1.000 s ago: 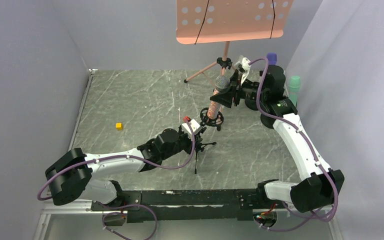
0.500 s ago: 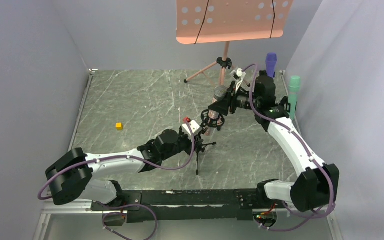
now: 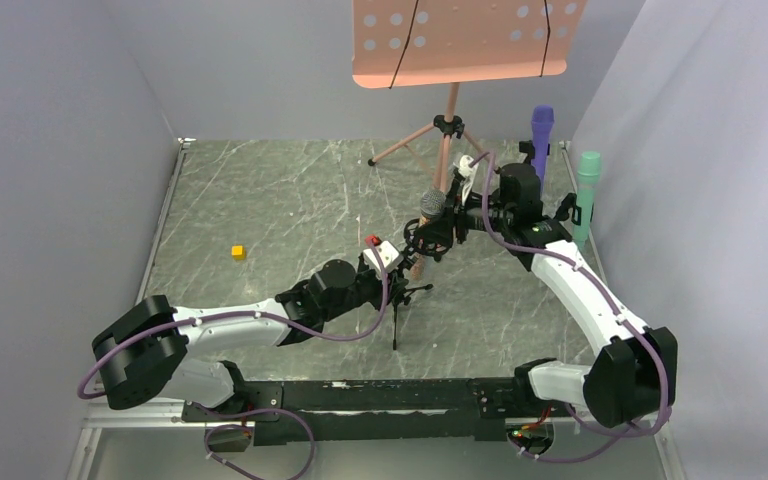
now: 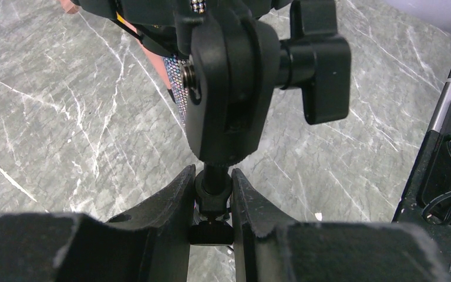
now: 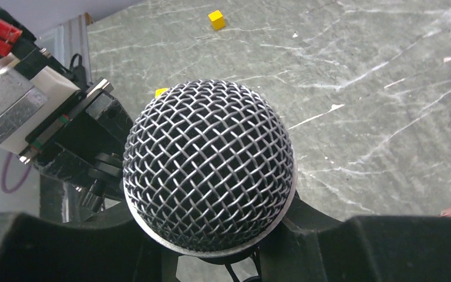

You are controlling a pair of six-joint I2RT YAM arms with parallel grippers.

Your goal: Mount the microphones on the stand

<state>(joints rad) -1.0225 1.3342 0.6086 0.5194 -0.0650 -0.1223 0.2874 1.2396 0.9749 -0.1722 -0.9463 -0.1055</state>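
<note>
Furthest left of my left pincer (image 3: 392, 270), a small yellow cube (image 3: 238, 252) lies on the grey marbled tabletop (image 3: 280, 200); it plays no part in this. My left pincer is pinched on the thin post of the small black tripod stand (image 4: 213, 182), just under the black swivel joint with its knob (image 4: 229, 76), steadying it.

Directly beyond that pincer and above it, the glittery pinkish-brown microphone with a silver mesh head (image 3: 432, 205) stands tilted, its body passing down through the stand's black ring holder (image 3: 425, 240). My right pincer (image 3: 450, 218) is clamped on it just below the mesh head.

I judge the step in hand to be seating this microphone in the holder. The next move calls for pushing along the microphone's own axis while my left grip stops the light stand from tipping or turning, then letting go on the right first.

Right of my right pincer and beyond it, the all-purple microphone (image 3: 541, 130) and the mint-green microphone (image 3: 588, 185) stand upright; what holds them I cannot tell.

My left wrist view shows the grip on the post and a strip of glitter body (image 4: 179, 82) behind the joint, which the overhead view hides. My right wrist view is filled by the mesh head (image 5: 208, 164), so how deep the microphone sits cannot be read there.
</note>
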